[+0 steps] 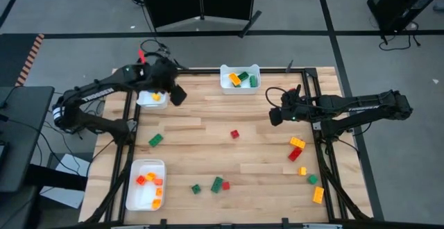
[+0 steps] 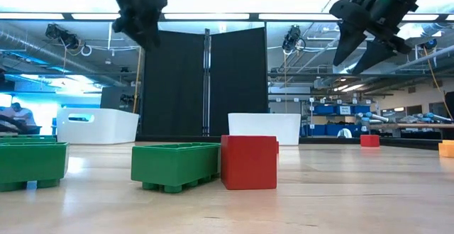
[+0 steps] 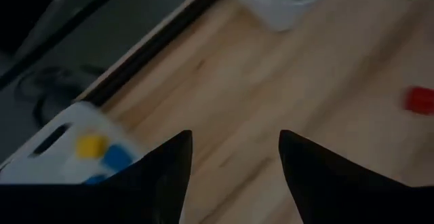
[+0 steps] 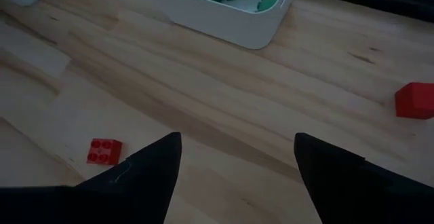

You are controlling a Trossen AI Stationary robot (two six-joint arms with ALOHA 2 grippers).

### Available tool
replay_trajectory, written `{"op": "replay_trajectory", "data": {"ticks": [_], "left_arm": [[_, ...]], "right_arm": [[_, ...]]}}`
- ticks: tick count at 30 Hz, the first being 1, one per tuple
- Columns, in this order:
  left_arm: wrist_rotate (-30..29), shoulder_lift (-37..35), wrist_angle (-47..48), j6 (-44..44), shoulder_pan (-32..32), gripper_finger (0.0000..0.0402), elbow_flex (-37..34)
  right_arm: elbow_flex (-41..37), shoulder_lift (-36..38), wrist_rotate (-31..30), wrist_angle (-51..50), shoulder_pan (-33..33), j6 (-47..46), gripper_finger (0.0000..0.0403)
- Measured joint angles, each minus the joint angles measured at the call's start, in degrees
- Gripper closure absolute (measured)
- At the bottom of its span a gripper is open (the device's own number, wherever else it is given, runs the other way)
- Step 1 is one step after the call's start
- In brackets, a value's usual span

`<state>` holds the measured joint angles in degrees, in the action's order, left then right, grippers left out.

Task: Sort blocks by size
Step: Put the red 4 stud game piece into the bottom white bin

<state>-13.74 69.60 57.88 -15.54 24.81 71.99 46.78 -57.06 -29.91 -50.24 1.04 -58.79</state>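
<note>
Standing on the wooden table (image 1: 208, 125) are three white trays. The tray at twelve o'clock (image 1: 239, 78) holds green and orange blocks (image 1: 236, 79); the tray at ten o'clock (image 1: 151, 98) holds yellow and blue ones; the tray at seven o'clock (image 1: 145, 183) holds orange and red ones. Loose blocks (image 1: 297, 143) are scattered from three to nine o'clock, with one near the centre. The left gripper (image 1: 177, 94) is held spread and empty beside the ten o'clock tray; the right gripper (image 1: 275, 116) is likewise spread and empty at three o'clock.

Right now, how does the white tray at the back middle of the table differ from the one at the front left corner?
The back tray holds green blocks and one orange; the front-left tray holds only small orange and red blocks. The back tray's blocks look larger. The front-left tray has more blocks. Both trays are white rectangles.
</note>
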Motion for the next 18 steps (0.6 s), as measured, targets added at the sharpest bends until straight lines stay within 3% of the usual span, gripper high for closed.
{"op": "replay_trajectory", "data": {"ticks": [9,18], "left_arm": [[1.0,0.9,-1.3,0.4,-12.3,0.0172,-0.3],[0.9,0.9,-1.4,-0.1,-17.8,0.0172,-0.3]], "right_arm": [[0.0,0.0,2.0,2.2,0.0,3.4,0.0105],[0.0,0.0,3.2,6.1,0.0,5.7,0.0082]]}}
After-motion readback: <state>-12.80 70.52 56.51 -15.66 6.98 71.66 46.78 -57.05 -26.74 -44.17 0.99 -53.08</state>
